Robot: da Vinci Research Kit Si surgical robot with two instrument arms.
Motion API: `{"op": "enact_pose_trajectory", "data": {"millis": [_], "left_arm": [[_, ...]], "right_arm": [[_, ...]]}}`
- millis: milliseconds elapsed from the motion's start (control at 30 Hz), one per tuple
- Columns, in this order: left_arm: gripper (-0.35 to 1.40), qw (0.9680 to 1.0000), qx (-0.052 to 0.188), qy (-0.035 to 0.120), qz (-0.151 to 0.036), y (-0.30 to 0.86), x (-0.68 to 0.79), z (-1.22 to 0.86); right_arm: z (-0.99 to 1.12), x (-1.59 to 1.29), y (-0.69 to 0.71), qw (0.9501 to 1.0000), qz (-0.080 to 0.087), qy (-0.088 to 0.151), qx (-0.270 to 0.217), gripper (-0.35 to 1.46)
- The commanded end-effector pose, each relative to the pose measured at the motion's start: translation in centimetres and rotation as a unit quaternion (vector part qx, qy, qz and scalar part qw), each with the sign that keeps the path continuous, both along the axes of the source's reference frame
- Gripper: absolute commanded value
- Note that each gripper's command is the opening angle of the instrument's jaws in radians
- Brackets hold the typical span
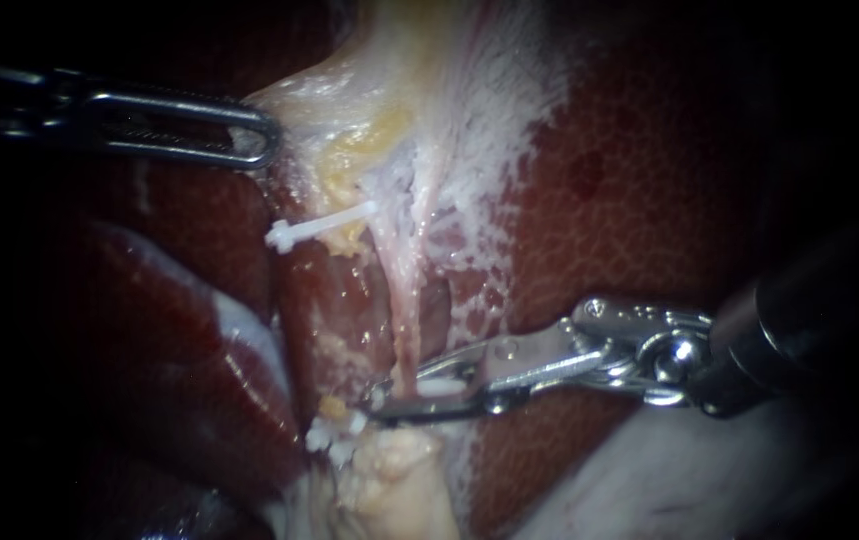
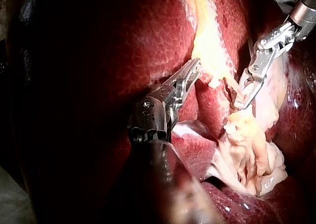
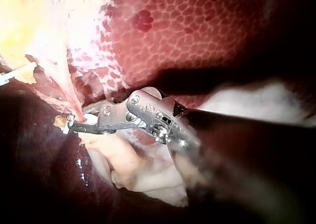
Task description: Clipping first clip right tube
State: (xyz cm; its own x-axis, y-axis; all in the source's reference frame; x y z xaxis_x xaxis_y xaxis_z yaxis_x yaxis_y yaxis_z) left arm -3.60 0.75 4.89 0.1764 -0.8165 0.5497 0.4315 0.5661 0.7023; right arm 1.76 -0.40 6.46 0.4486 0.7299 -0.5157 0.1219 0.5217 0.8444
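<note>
Closest to me is a pale, lumpy wad (image 1: pixel 394 485) at the bottom of the endoscope view. There are a few small white bits (image 1: pixel 327 437) just beside it, and I can't tell what they are.

Right above that is the right instrument (image 1: pixel 389 397), coming in from the right. Its jaws are squeezed down narrow around the right tube (image 1: pixel 401 310), 1 jaw on each side. There's a white clip (image 1: pixel 439 385) sitting inside the jaws, right next to the tube. The right wrist view shows the same thing: jaws nearly together, with the thin pink strand running down into them.

The tube itself is a skinny pink strand. It runs from the jaws up into the white, webby tissue.

Further up and to the left, a 2nd clip (image 1: pixel 317 228) lies across a yellowish strand, well apart from the right instrument.

Past that, the left instrument (image 1: pixel 249 135) comes in from the left. Its 2 long jaws lie together, pinching the edge of the pale tissue (image 1: pixel 349 90), which tents toward the tip.

The liver (image 1: pixel 629 200), dark red and speckled, sits behind and around all of it.
</note>
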Motion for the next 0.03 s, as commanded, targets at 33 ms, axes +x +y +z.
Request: {"op": "enact_pose_trajectory", "data": {"millis": [33], "left_arm": [[-0.35, 1.0, 0.0, 0.0, 0.0, 0.0, 0.0, 0.0]], "right_arm": [[0.0, 0.0, 0.0, 1.0, 0.0, 0.0, 0.0, -0.35]]}}
